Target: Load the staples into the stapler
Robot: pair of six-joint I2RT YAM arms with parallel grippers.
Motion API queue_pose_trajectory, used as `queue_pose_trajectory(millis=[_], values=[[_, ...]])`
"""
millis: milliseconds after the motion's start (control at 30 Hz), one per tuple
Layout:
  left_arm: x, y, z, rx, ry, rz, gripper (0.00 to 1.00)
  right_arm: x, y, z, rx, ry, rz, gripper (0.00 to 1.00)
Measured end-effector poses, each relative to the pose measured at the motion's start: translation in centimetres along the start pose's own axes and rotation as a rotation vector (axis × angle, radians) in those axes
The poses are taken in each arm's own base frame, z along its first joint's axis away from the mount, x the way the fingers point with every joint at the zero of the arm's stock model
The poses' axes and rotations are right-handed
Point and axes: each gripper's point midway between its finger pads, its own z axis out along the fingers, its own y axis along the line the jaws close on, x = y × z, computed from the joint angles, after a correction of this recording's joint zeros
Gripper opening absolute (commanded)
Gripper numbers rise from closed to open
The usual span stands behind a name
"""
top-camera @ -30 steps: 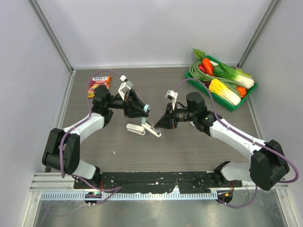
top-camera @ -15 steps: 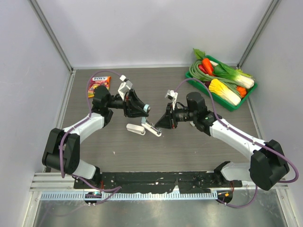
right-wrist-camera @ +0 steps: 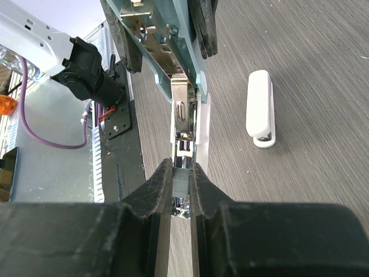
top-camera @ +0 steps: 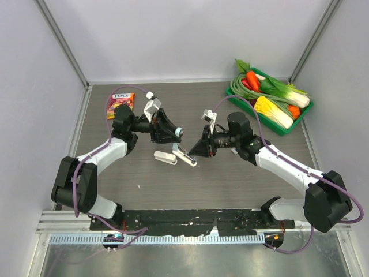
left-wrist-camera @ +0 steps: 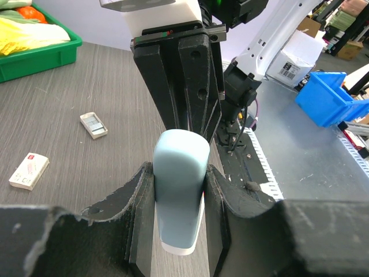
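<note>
one blue stapler point(left-wrist-camera: 180, 167) clamped by left gripper point(left-wrist-camera: 179, 193); staples held in right gripper point(right-wrist-camera: 180, 176), at the open stapler.

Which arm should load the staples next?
Probably the right. The left gripper clamps the blue stapler, steadying it; the right gripper already holds a strip of staples over the stapler's open rail.

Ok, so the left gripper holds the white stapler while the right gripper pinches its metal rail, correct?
Not quite: the left gripper holds the light blue stapler, per the left wrist view; the white stapler lies on the table. The right gripper pinches a strip of staples at the blue one's metal rail.
</note>
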Motion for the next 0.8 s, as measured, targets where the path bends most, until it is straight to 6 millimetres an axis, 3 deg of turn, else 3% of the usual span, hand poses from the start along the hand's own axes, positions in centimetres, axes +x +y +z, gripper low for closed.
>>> queue_pose_trajectory(millis=[800], values=[[0.04,-0.13,0.1,0.007,0.002,0.004,0.0,0.09,-0.21,-0.15,-0.002,0.002,-0.021,0.19]])
